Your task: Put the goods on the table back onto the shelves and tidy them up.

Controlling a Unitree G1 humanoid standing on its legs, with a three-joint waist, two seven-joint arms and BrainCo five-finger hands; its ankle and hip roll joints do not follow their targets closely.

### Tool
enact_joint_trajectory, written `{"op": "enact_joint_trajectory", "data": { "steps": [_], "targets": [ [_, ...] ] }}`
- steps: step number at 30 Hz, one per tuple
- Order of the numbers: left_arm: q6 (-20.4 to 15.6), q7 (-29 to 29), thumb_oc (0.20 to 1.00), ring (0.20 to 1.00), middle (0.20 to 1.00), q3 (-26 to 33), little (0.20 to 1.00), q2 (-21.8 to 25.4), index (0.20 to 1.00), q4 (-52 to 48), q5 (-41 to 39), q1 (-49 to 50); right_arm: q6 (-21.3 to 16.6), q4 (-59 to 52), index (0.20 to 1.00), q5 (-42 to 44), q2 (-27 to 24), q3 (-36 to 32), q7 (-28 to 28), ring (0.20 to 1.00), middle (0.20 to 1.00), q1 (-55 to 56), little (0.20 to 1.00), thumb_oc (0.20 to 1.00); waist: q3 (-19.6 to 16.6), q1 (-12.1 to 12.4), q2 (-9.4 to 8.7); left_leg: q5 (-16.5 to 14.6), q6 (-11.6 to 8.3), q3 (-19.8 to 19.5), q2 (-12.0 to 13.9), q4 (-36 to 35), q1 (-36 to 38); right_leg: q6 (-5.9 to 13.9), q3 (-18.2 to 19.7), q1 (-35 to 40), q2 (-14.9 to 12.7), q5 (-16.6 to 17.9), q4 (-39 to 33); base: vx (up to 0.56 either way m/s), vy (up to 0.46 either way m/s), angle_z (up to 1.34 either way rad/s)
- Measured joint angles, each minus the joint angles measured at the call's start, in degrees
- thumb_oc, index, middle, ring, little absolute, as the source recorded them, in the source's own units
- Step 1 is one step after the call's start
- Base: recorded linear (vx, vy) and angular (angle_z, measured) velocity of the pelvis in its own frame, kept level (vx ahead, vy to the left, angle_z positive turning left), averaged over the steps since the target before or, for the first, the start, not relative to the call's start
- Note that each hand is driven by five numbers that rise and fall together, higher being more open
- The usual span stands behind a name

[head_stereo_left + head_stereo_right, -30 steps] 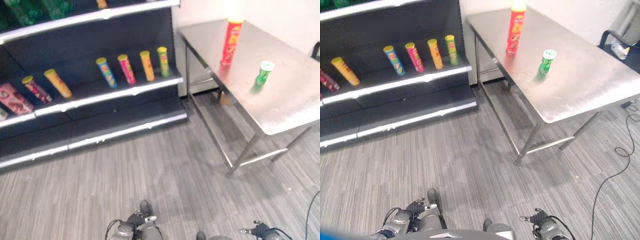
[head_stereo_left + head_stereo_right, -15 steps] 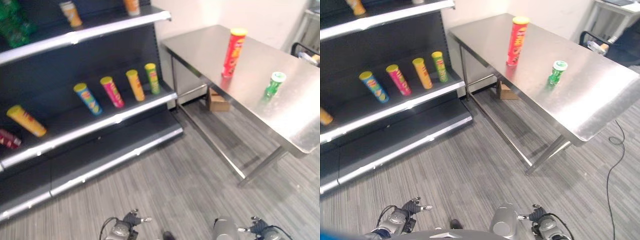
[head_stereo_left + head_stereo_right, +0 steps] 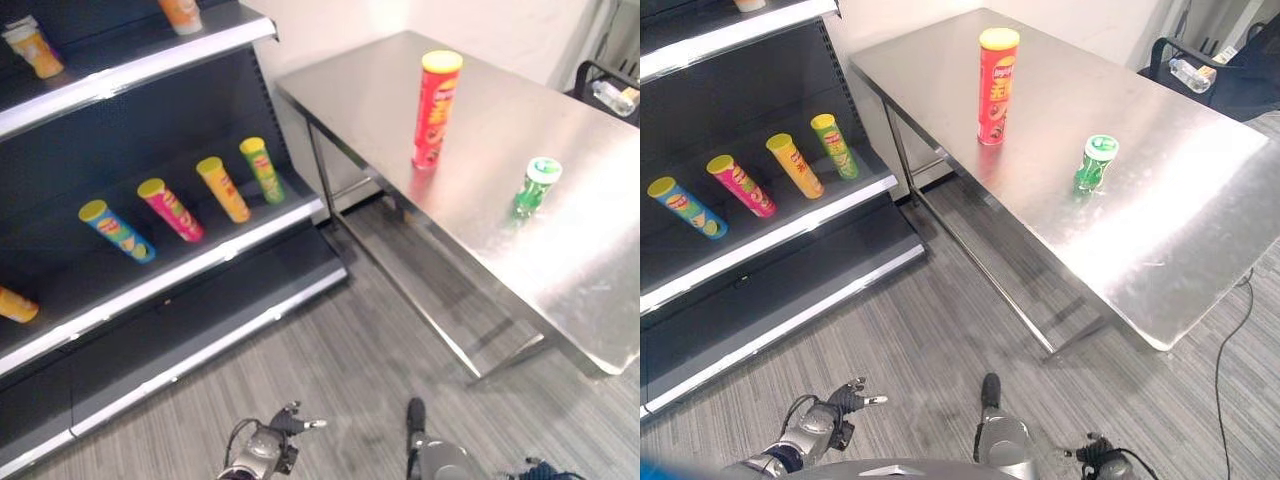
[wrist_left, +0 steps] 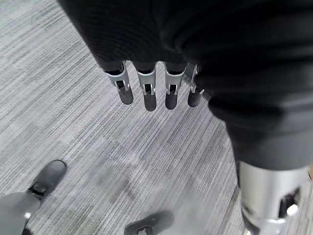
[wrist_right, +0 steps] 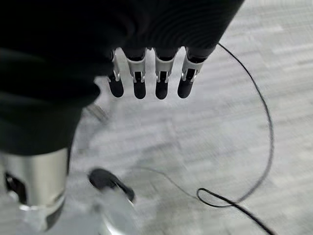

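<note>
A tall red can with a yellow lid (image 3: 436, 108) stands upright on the steel table (image 3: 570, 280). A short green can with a white lid (image 3: 535, 186) stands further toward the table's right. Both my hands hang low over the grey floor, far from the table. My left hand (image 4: 149, 93) has straight fingers and holds nothing; it also shows as my left hand (image 3: 843, 402) at the bottom of the eye view. My right hand (image 5: 139, 81) is likewise open and empty.
The dark shelf unit (image 3: 180, 275) stands left of the table. On its middle shelf stand a blue (image 3: 115, 231), a pink (image 3: 170, 209), an orange (image 3: 222, 188) and a green can (image 3: 261, 170). A dark chair with a bottle (image 3: 1193, 75) is behind the table.
The whole picture has shifted: the camera has swung right and come closer, so the table looms larger and the shelves slide left. Both hands still hang low and empty.
</note>
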Motion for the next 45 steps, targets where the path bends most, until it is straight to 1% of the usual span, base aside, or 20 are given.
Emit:
{"op": "enact_joint_trajectory", "data": {
  "steps": [3,4,6,7,10,12,15,18,21,22,24,27,28,30,33,37,40,42,44,45],
  "targets": [
    [0.2,0.0,1.0,1.0,1.0,2.8,1.0,0.2,1.0,2.2,-0.1,1.8,-0.4,-0.2,1.0,0.0,0.3,0.3,0.0,1.0,1.0,-0.9,1.0,1.0,1.0,0.4,-1.66,4.6,-7.68,-2.3,4.3,16.9,-4.8,-1.79,-0.9,4.4,0.1,-2.5,-1.3,0.12,-0.333,0.08],
    [0.5,0.0,1.0,1.0,1.0,3.3,1.0,-0.1,1.0,2.2,-0.1,3.0,-0.4,0.1,1.0,0.0,0.1,0.5,0.0,1.0,1.0,-0.8,1.0,1.0,1.6,1.1,-2.46,7.9,-10.13,-4.5,6.4,24.2,-7.6,-3.66,0.1,5.1,0.7,-3.6,-0.4,0.09,-0.182,-0.13],
    [0.7,-0.2,1.0,1.0,1.0,2.9,1.0,-0.6,1.0,2.0,-0.1,3.0,-0.3,0.4,1.0,0.1,0.2,0.7,-0.1,1.0,1.0,-1.4,1.0,1.0,2.1,1.9,-3.29,11.6,-10.69,-5.6,8.0,32.7,-12.6,-5.51,1.2,6.6,0.8,-4.2,-0.8,0.14,-0.031,-0.2],
    [0.7,-0.2,1.0,1.0,1.0,2.9,1.0,-0.6,1.0,2.0,-0.1,3.0,-0.3,0.4,1.0,0.1,0.2,0.7,-0.1,1.0,1.0,-1.4,1.0,1.0,2.1,1.9,-3.29,11.6,-10.69,-5.6,8.0,32.7,-12.6,-5.51,1.2,6.6,0.8,-4.2,-0.8,0.17,0.047,-0.27],
    [0.4,-0.3,1.0,1.0,1.0,2.6,1.0,-0.7,1.0,1.6,-0.2,2.5,-0.3,0.6,1.0,1.0,0.5,1.8,-0.1,1.0,1.0,-1.8,1.0,1.0,2.5,1.6,-3.82,11.7,-10.25,-2.8,6.6,21.4,-13.4,-6.89,2.3,8.5,1.7,-5.3,-1.5,0.15,0.115,-0.26],
    [0.4,-0.4,1.0,1.0,1.0,2.3,1.0,-0.6,1.0,1.5,-0.2,2.1,-0.3,0.5,1.0,1.0,0.8,2.0,0.0,1.0,1.0,-1.2,1.0,1.0,2.4,1.9,-3.72,12.1,-9.58,-2.2,4.6,4.9,-12.1,-6.63,3.5,8.7,3.0,-6.0,-1.5,0.23,0.182,-0.33],
    [0.2,-0.3,1.0,1.0,1.0,1.9,1.0,-0.2,1.0,1.9,-0.2,1.8,-0.4,1.0,1.0,1.0,1.1,2.1,0.0,1.0,1.0,-1.0,1.0,1.0,2.2,2.3,-2.55,13.1,-8.71,-8.8,2.8,-8.9,-12.3,-6.36,5.8,8.0,4.7,-6.2,-1.5,0.14,0.084,-0.4],
    [0.3,-0.4,1.0,1.0,1.0,1.5,1.0,-0.3,1.0,2.1,-0.2,2.5,-0.5,1.1,1.0,1.0,0.8,1.5,0.0,1.0,1.0,-0.1,1.0,1.0,1.9,2.8,-2.08,13.7,-7.95,-9.8,2.7,-9.0,-11.9,-5.9,8.6,8.8,5.2,-6.6,-1.5,0.21,0.143,-0.59],
    [0.3,-0.4,1.0,1.0,1.0,1.4,1.0,-0.6,1.0,1.2,-0.2,2.8,-0.6,1.7,1.0,1.0,-0.3,-0.3,-0.1,1.0,1.0,2.1,1.0,1.0,1.1,1.4,1.32,13.3,-7.32,-9.0,0.0,-9.0,-8.7,-3.65,11.1,10.1,5.5,-7.1,-1.4,0.22,0.232,-0.46],
    [0.3,-0.3,1.0,1.0,1.0,1.4,1.0,-0.6,1.0,1.1,-0.2,2.8,-0.6,2.5,1.0,1.0,-0.1,-1.4,-0.1,1.0,1.0,2.5,1.0,1.0,0.8,1.3,1.8,10.1,-3.28,-7.6,-0.3,-9.0,-7.8,-2.66,12.2,10.1,5.3,-7.4,-1.4,0.1,0.129,-0.54],
    [0.3,-0.3,1.0,1.0,1.0,1.4,1.0,0.0,1.0,0.6,-0.2,2.9,-0.4,2.4,1.0,1.0,0.3,-1.0,0.0,1.0,1.0,2.5,1.0,1.0,0.1,1.7,2.38,7.5,-0.42,-4.4,-1.9,-8.9,-7.1,-1.18,14.4,9.2,3.4,-7.4,-0.8,0.02,0.026,-0.73],
    [0.0,-0.1,1.0,1.0,1.0,1.3,1.0,1.2,1.0,-1.3,-0.2,1.6,-0.2,2.1,1.0,1.1,1.8,-1.3,0.1,1.0,1.0,4.2,1.0,1.0,0.9,0.7,0.59,6.2,1.35,-2.9,-5.6,-8.6,-6.7,0.47,14.2,8.2,0.9,-5.7,-0.3,0.16,0.357,-0.32],
    [0.1,0.0,1.0,1.0,1.0,0.9,1.0,2.4,1.0,-2.0,-0.2,2.0,-0.9,1.0,1.0,1.2,2.4,-3.2,0.1,1.0,1.0,3.1,1.0,1.0,1.1,0.3,0.48,5.5,2.3,-0.5,-5.5,-8.6,-6.0,1.03,15.5,5.2,0.3,-6.1,4.1,0.08,0.222,-0.8],
    [0.0,0.2,1.0,1.0,1.0,1.8,1.0,3.3,1.0,-2.1,-0.5,1.7,-0.8,0.6,1.0,3.3,2.4,-4.6,0.0,1.0,1.0,1.6,1.0,1.0,1.4,0.3,-1.17,3.8,2.67,3.1,-5.9,-8.9,-5.5,1.66,16.3,3.6,-0.6,-6.6,4.6,0.04,0.119,-1.02],
    [-0.2,0.4,1.0,1.0,1.0,3.5,1.0,5.0,1.0,-2.2,-1.1,-1.1,-0.8,0.6,1.0,7.4,1.6,-9.4,-0.1,1.0,1.0,1.4,1.0,1.0,2.5,-1.3,-3.51,2.5,3.85,4.5,-7.8,-8.9,-5.9,3.62,14.7,2.6,-3.0,-5.9,4.1,0.02,0.091,-0.32],
    [0.0,0.6,1.0,1.0,1.0,4.5,1.0,7.8,1.0,-1.6,-1.2,-1.3,-1.0,0.7,1.0,10.0,-2.4,-14.2,-0.4,1.0,1.0,3.2,1.0,1.0,3.0,-2.2,-4.5,2.4,3.97,6.5,-8.0,-8.9,-5.9,3.91,14.7,0.0,-3.1,-5.5,6.8,0.01,0.016,-0.27],
    [0.0,0.7,1.0,1.0,1.0,4.4,1.0,9.2,1.0,-0.5,-1.1,-2.0,-1.2,1.5,1.0,12.0,-5.4,-20.1,-0.3,1.0,1.0,4.4,1.0,1.0,3.7,-2.8,-5.23,2.3,3.9,7.0,-7.8,-9.0,-6.2,4.03,14.3,-0.8,-3.0,-5.6,7.4,0.02,-0.036,-0.02],
    [-0.1,0.7,1.0,1.0,1.0,4.5,1.0,9.2,1.0,0.6,-1.1,-2.0,-1.5,5.8,1.0,16.3,-10.7,-28.9,-0.8,1.0,1.0,6.9,1.0,1.0,3.5,-3.6,-5.48,2.2,3.46,6.1,-8.0,-8.6,-6.5,4.11,14.0,1.9,-2.9,-4.9,2.8,-0.04,-0.067,0.15],
    [0.0,0.8,1.0,1.0,1.0,4.6,1.0,9.3,1.0,1.1,-1.1,-1.9,-1.7,7.2,1.0,18.4,-14.0,-31.7,-2.4,1.0,1.0,8.7,1.0,1.0,3.4,-4.3,-5.5,2.3,3.32,6.2,-7.6,-8.6,-7.1,3.88,13.8,1.4,-2.5,-4.8,2.3,0.1,-0.029,0.01],
    [0.0,0.7,1.0,1.0,1.0,4.6,1.0,8.8,1.0,1.4,-1.1,-1.3,-1.8,7.0,1.0,21.9,-16.9,-42.2,-2.6,1.0,1.0,10.4,1.0,1.0,3.4,-4.9,-5.39,2.1,2.93,5.8,-7.5,-8.8,-6.6,3.52,13.3,3.3,-2.3,-4.2,0.0,0.05,-0.038,0.07]
  ]
}}
